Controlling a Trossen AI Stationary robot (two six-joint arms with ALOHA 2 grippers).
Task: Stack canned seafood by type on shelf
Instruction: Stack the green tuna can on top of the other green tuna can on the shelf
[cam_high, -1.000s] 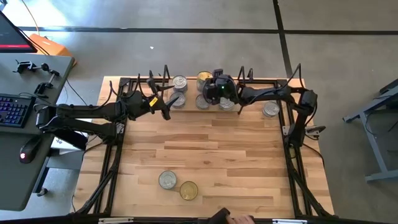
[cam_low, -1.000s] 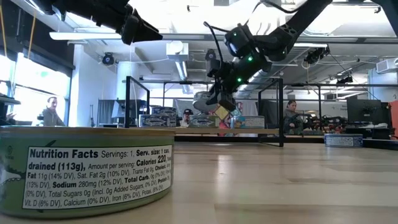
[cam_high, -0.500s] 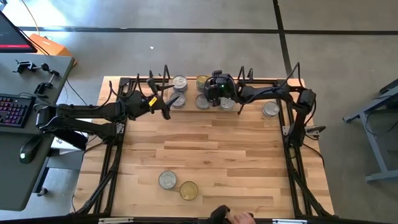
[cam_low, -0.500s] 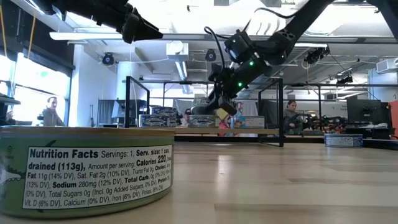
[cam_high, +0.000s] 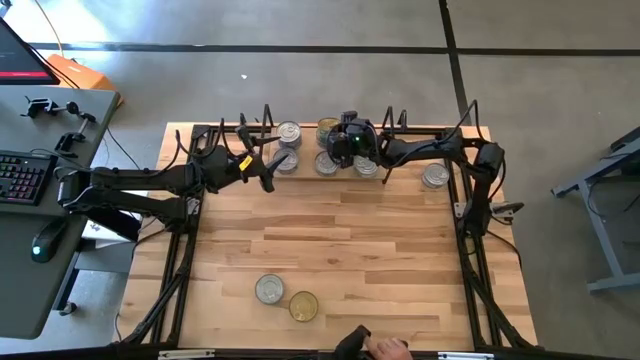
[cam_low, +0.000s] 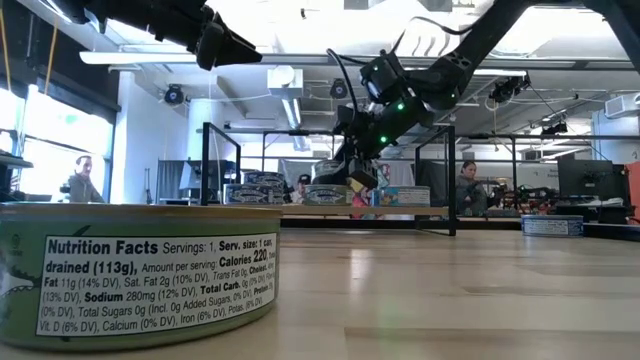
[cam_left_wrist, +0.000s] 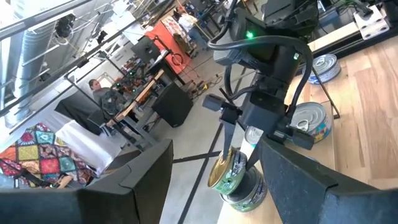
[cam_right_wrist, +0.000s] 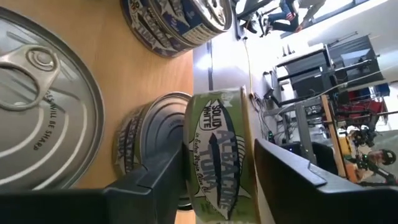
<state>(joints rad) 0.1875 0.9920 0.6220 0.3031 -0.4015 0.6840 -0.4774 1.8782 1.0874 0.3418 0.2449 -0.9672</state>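
Most of the canned seafood is sitting on the shelf (cam_high: 400, 163) at the 12 o'clock edge of the counter (cam_high: 330, 235), in silver-lidded piles with one gold-lidded pile (cam_high: 327, 127) among them. Two tins are waiting near 6 o'clock: a silver tin (cam_high: 269, 290) touching a gold tin (cam_high: 304, 306). Another silver tin (cam_high: 435, 177) is lying toward 2 o'clock; whether it is on the shelf cannot be told.

The right gripper (cam_high: 348, 140) is reaching over the shelf's middle, and a green-labelled tuna tin (cam_right_wrist: 219, 158) is sitting edge-on between its fingers; whether they are clamping or letting go cannot be told. The left gripper (cam_high: 262, 168) is hovering at the shelf's 10 o'clock end, fingers apart, holding nothing.
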